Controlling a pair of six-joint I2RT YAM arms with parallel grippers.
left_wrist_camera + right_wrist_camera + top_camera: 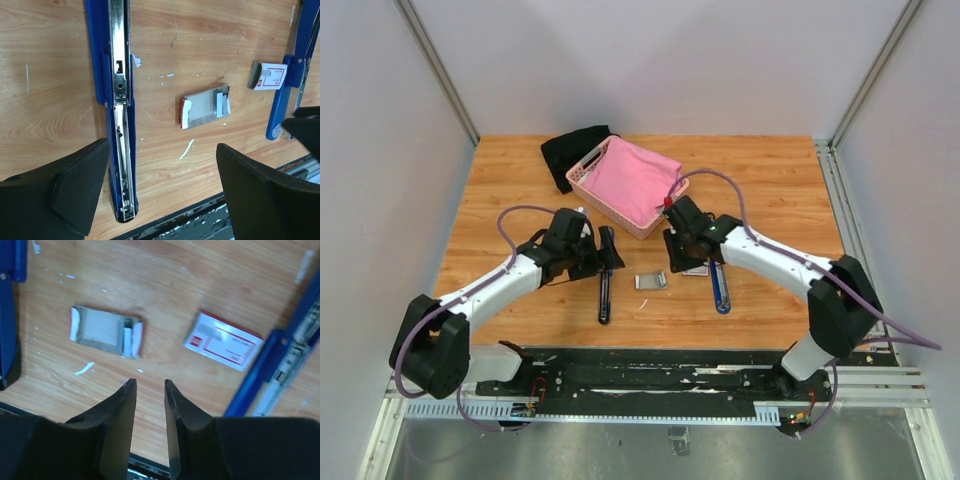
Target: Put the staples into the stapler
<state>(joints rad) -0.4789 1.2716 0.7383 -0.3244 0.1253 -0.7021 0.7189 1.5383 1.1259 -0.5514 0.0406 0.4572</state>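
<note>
The open stapler (120, 100) lies loose, so the left gripper (161, 145), its 2 fingers spread wide and empty above it, could knock it askew. Right of the stapler the right gripper (149, 385) hangs with fingers almost together on nothing; so slim a gap would likely shove or crumble the staples (105, 332), lying just right of the stapler, rather than grip them. Farther right, the white carton (222, 345) bears red print too blurred to read.

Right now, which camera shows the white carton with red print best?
The right wrist view: the white carton lies whole, red print up. The left wrist view shows it small against a blue stapler; the top view, only a sliver beside the right claw.
</note>
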